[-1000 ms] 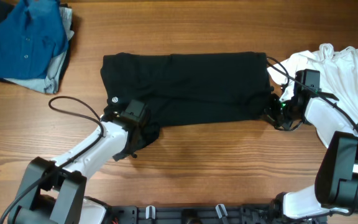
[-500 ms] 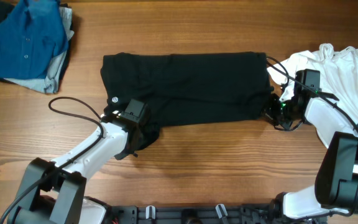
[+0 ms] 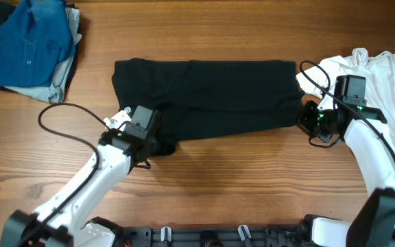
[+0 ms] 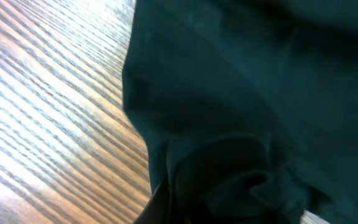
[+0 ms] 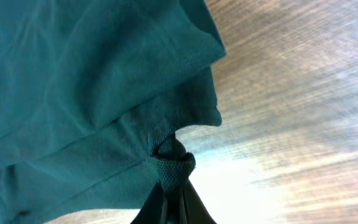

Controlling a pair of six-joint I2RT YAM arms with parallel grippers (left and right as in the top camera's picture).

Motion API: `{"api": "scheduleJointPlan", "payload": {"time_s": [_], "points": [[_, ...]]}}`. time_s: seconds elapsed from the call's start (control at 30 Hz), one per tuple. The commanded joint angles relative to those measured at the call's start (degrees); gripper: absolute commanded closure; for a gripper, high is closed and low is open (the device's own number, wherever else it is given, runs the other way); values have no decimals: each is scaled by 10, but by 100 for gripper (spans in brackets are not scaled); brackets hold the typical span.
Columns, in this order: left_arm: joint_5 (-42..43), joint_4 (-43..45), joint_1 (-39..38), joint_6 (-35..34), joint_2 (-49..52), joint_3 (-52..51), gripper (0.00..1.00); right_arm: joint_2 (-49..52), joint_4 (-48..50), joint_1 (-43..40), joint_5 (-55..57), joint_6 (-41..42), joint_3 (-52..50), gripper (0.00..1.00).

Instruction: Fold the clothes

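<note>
Lifted slightly — left gripper (image 3: 148,139), right gripper (image 5: 173,186) pinch the T-shirt (image 3: 211,96).

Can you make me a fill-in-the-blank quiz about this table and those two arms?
1. The T-shirt spread in the middle is ____.
2. The left gripper and right gripper are both ____ on it.
3. The white T-shirt lies beside the ____ arm.
4. The blue shirt lies on the ____ side.
Missing: black; shut; right; left.
</note>
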Motion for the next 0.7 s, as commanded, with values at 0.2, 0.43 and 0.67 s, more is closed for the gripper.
{"api": "scheduleJointPlan", "payload": {"time_s": [0.2, 0.43, 0.67], "points": [[-18, -71, 5, -10, -64, 9, 96, -17, -45, -1, 29, 6, -1, 96], [-28, -104, 4, -29, -133, 9, 96, -19, -24, -1, 36, 2, -1, 96], [-31, -102, 3, -28, -198, 9, 96, -35, -9, -1, 47, 7, -1, 96]]}}
